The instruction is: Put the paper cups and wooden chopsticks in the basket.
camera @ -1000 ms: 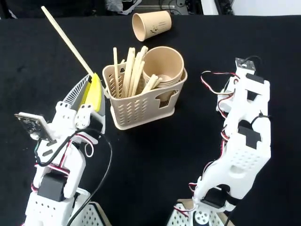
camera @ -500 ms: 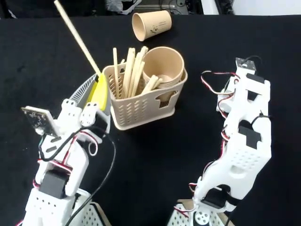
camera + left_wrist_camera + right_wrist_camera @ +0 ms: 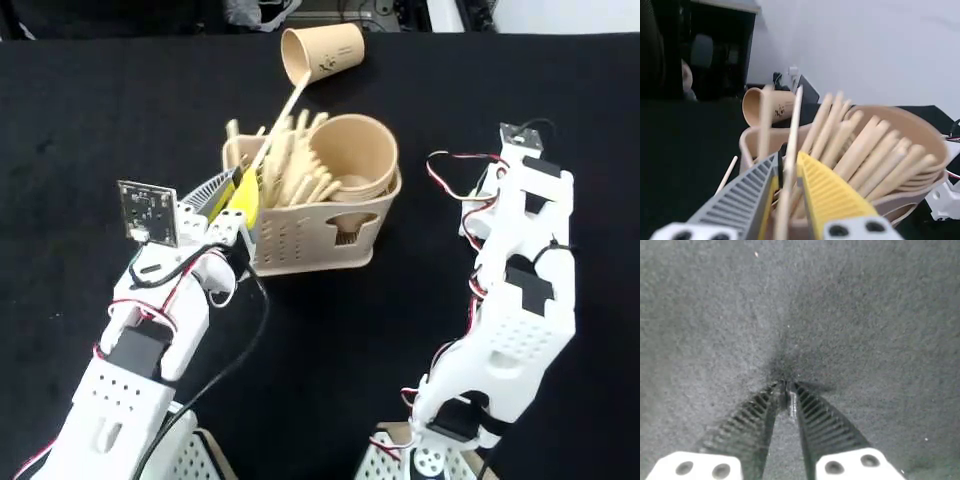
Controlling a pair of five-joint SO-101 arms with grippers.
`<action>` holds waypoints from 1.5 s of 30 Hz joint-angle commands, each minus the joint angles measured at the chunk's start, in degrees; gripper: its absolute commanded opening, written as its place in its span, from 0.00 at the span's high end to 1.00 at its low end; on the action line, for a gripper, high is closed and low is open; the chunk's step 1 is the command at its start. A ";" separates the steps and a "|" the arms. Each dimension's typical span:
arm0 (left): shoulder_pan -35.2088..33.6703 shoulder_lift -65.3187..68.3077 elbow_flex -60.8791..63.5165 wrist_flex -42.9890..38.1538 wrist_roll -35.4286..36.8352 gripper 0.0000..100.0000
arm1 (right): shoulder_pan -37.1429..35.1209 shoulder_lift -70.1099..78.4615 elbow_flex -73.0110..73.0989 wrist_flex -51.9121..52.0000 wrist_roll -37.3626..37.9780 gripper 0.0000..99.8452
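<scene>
My left gripper point(image 3: 238, 180) is opening around one wooden chopstick point(image 3: 285, 110) at the near-left corner of the beige basket point(image 3: 300, 235). The stick slants up over the basket toward the loose paper cup point(image 3: 322, 52), which lies on its side at the back. In the left wrist view the chopstick point(image 3: 791, 135) runs between the grey and yellow fingers point(image 3: 825, 190). Several chopsticks point(image 3: 295, 165) and stacked paper cups point(image 3: 355, 150) stand inside the basket. My right gripper point(image 3: 788, 392) is shut on nothing, its tips down on the black cloth.
The right arm point(image 3: 520, 280) sits folded at the right of the table, apart from the basket. Black cloth point(image 3: 80, 120) covers the table. Cables and dark gear lie beyond the far edge.
The left arm has swung right and forward, tipping the held chopstick from leaning left to slanting over the basket. The basket has shifted slightly. The right arm has kept still.
</scene>
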 commanded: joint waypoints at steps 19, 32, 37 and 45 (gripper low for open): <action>-3.38 0.00 -30.11 33.32 0.88 0.89 | 0.00 -1.27 0.04 -0.26 0.44 0.99; -21.23 5.89 -41.54 43.16 0.44 0.89 | 0.00 -1.27 0.04 -0.35 0.26 0.99; -18.77 19.69 -45.58 41.93 0.26 0.85 | -0.09 -1.27 0.13 -0.44 0.18 0.99; -4.26 51.43 -80.92 66.46 -11.96 0.85 | -0.09 -1.27 0.04 -0.44 0.35 0.99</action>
